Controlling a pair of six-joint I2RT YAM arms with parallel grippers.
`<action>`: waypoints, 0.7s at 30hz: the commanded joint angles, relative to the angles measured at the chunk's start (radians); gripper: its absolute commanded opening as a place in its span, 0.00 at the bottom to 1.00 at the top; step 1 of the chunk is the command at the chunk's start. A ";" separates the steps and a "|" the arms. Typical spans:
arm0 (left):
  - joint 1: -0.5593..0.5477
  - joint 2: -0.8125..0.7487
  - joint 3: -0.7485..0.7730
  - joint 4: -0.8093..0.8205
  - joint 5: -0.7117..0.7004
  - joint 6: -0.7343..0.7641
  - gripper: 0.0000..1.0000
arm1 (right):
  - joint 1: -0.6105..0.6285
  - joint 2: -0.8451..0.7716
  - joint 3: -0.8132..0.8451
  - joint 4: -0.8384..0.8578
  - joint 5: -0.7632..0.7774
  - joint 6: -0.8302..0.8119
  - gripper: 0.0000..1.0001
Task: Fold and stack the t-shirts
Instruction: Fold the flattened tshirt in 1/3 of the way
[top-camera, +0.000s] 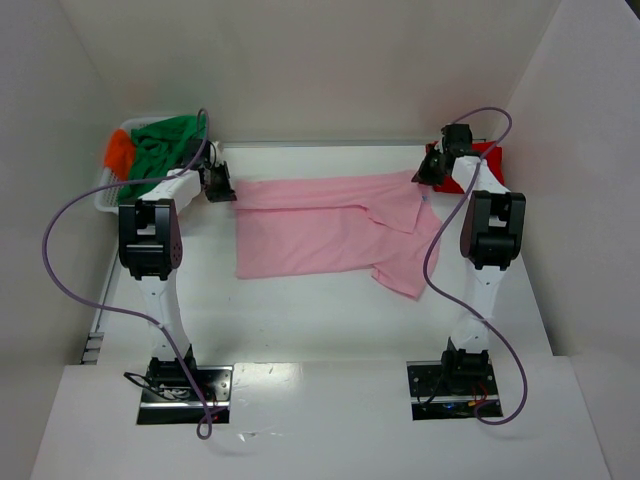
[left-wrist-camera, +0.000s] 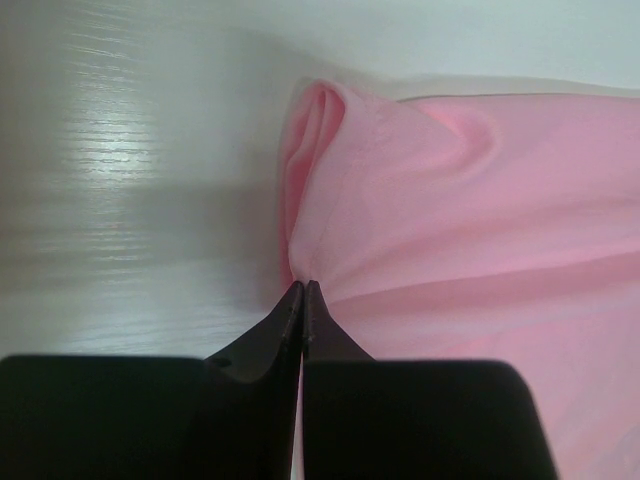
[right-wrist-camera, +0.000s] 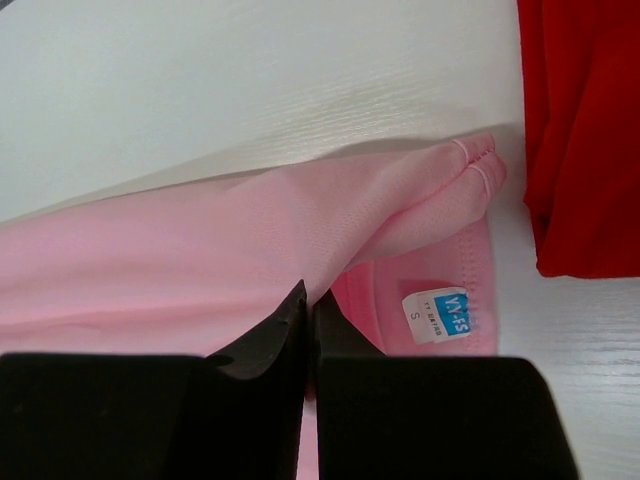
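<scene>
At the far side of a white table, the left gripper (left-wrist-camera: 303, 287) has its black jaws pressed together on a bunched corner of the pink t-shirt (top-camera: 330, 228), at about 10 o'clock in the overhead view. The right gripper (right-wrist-camera: 308, 297), at about 2 o'clock, has its jaws drawn to a thin slit around a fold of the same shirt near the collar, and the cloth tents up to the fingertips. Between the two, the shirt lies stretched sideways across the middle of the table (top-camera: 300, 325), one flap reaching toward 5 o'clock.

The tabletop is pale with a faint wood grain, boxed by plain white walls (top-camera: 300, 60) on three sides.

Counted: two arms (top-camera: 150, 240), two grippers, two purple cables (top-camera: 58, 235), one white basket (top-camera: 106, 200), four shirts. The green t-shirt (top-camera: 165, 140) and the orange t-shirt (top-camera: 120, 152) sit heaped in the basket at the 10 o'clock corner, just behind the left gripper. The red t-shirt (right-wrist-camera: 585, 130) lies at 2 o'clock, just beside the pink collar.

Only the overhead camera shows the basket and the full spread of pink cloth. Only the right wrist camera shows the white size label (right-wrist-camera: 440, 313) with blue print inside the collar, and the narrow strip of bare table between pink and red. The left wrist camera alone shows the pinched corner puckered into a rolled ridge at 12 o'clock of the fingertips.
</scene>
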 joint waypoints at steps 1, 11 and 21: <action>-0.003 -0.057 0.034 -0.003 0.049 0.018 0.00 | -0.013 -0.045 0.063 -0.026 -0.019 -0.034 0.07; -0.032 -0.037 0.034 -0.012 0.040 0.028 0.00 | -0.013 -0.036 0.045 -0.048 0.010 -0.043 0.01; -0.032 -0.037 0.023 -0.012 0.005 0.018 0.00 | -0.022 -0.027 0.035 -0.084 0.057 -0.052 0.09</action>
